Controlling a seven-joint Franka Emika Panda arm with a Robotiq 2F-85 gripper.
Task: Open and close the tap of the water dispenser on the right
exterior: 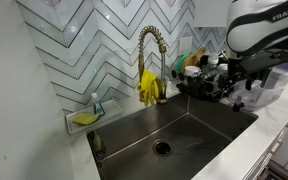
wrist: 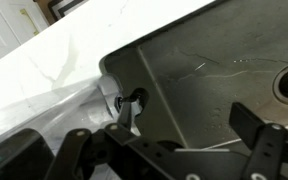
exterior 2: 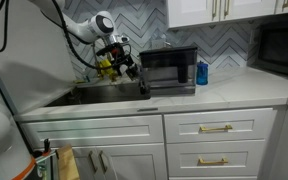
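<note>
We've got the claw [wrist: 184, 128] spread wide, gripping nothing, hovering over the stainless steel sink [wrist: 214, 50]. The clear water dispenser's small dark tap sits over the sink's corner, right by the white counter [wrist: 54, 50].

The white arm [exterior 2: 84, 28] reaches over the sink [exterior 2: 92, 96], its gripper [exterior 2: 132, 68] just beside a clear plastic container; a blue bottle [exterior 2: 202, 72] stands on the white counter [exterior 2: 234, 92].
</note>
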